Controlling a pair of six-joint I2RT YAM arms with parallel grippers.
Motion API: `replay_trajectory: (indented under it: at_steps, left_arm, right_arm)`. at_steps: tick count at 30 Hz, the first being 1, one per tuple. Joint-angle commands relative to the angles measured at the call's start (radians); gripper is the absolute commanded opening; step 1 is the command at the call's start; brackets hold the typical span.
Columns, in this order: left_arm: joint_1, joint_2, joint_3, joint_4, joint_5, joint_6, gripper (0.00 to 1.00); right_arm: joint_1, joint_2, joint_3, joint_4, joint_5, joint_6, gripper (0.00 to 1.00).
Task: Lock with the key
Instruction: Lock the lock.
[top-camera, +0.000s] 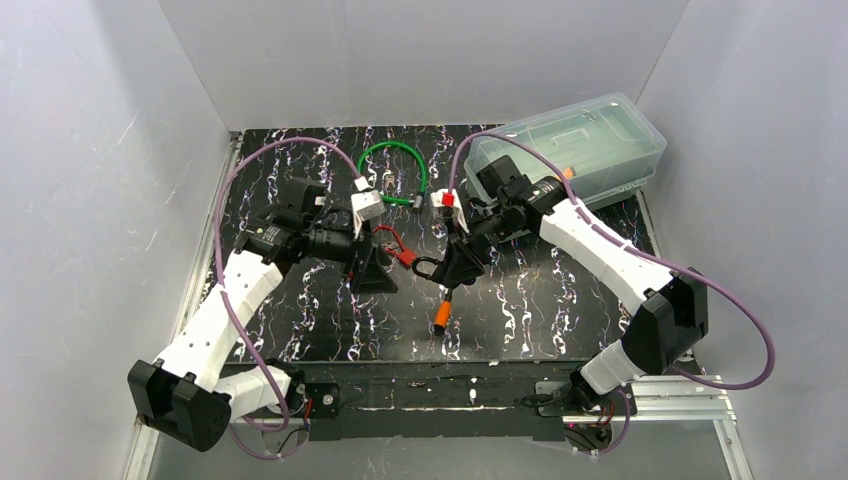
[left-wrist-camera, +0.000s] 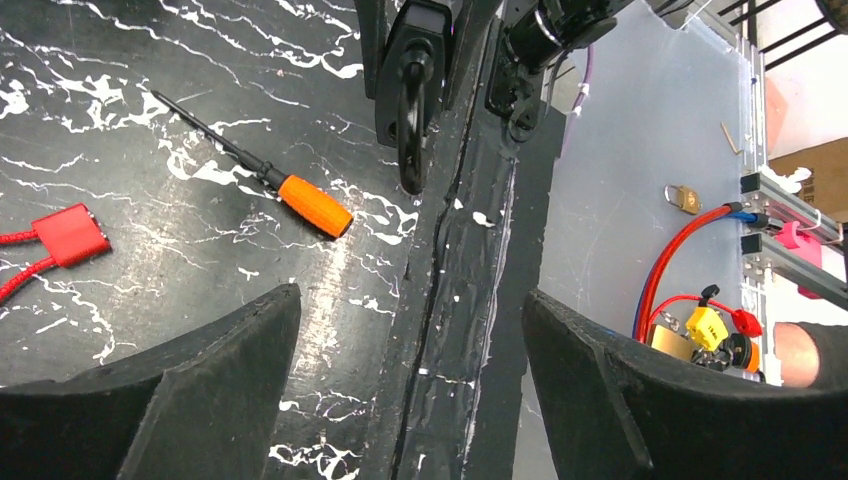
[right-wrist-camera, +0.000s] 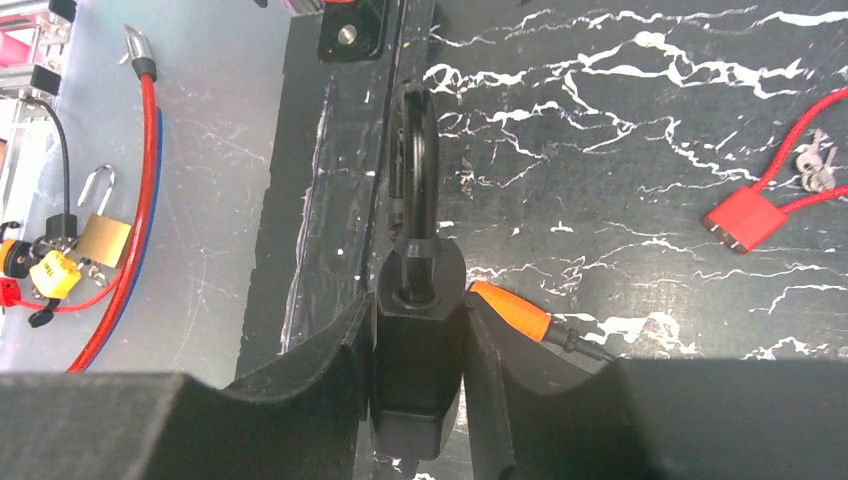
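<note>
My right gripper (right-wrist-camera: 417, 302) is shut on the body of a black padlock (right-wrist-camera: 415, 370), held above the table. Its shackle (right-wrist-camera: 414, 150) points away from the wrist; in the top view the black padlock (top-camera: 430, 268) sits between the two grippers. My left gripper (left-wrist-camera: 410, 300) is open with nothing between its fingers. It hovers just left of the padlock (left-wrist-camera: 408, 100) and faces it, near my left gripper (top-camera: 375, 268) in the top view. A small bunch of silvery keys (right-wrist-camera: 815, 165) lies by the cable of a red padlock (right-wrist-camera: 745, 218).
An orange-handled screwdriver (top-camera: 443, 315) lies on the black marbled table under the right gripper (top-camera: 455, 262). A green cable lock (top-camera: 395, 165) lies at the back, a clear plastic box (top-camera: 570, 140) at the back right. The red padlock (top-camera: 403, 255) rests between the arms.
</note>
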Motion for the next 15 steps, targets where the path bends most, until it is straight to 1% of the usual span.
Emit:
replay_trajectory:
  at_steps: [1, 4, 7, 9, 11, 13, 14, 15]
  left_arm:
    - [-0.015, -0.070, -0.014, 0.084, -0.043, -0.007, 0.79]
    - [-0.020, -0.066, -0.023, 0.078, -0.032, 0.028, 0.79]
    - [-0.025, -0.070, -0.068, 0.070, -0.008, 0.046, 0.79]
    - [-0.024, -0.077, -0.078, -0.007, 0.007, 0.093, 0.79]
    - [-0.024, -0.070, -0.038, -0.126, 0.004, 0.110, 0.80]
    - [-0.023, -0.060, 0.013, -0.237, 0.041, 0.120, 0.81]
    - [-0.023, -0.063, 0.019, -0.250, 0.071, 0.120, 0.81]
    - [-0.023, -0.070, 0.016, -0.237, 0.086, 0.105, 0.81]
  right_arm:
    - [0.004, 0.029, 0.053, 0.012, -0.035, -0.001, 0.01]
    - [0.012, 0.048, 0.037, 0.034, -0.042, 0.029, 0.01]
    - [0.017, 0.067, -0.008, 0.026, -0.059, 0.031, 0.01]
    - [0.019, 0.088, -0.013, 0.005, -0.086, 0.056, 0.01]
    - [0.019, 0.119, 0.046, -0.085, -0.125, 0.055, 0.01]
    - [0.019, 0.140, 0.124, -0.257, -0.147, -0.067, 0.01]
    - [0.019, 0.135, 0.125, -0.263, -0.143, -0.079, 0.01]
    - [0.021, 0.120, 0.106, -0.215, -0.145, -0.047, 0.01]
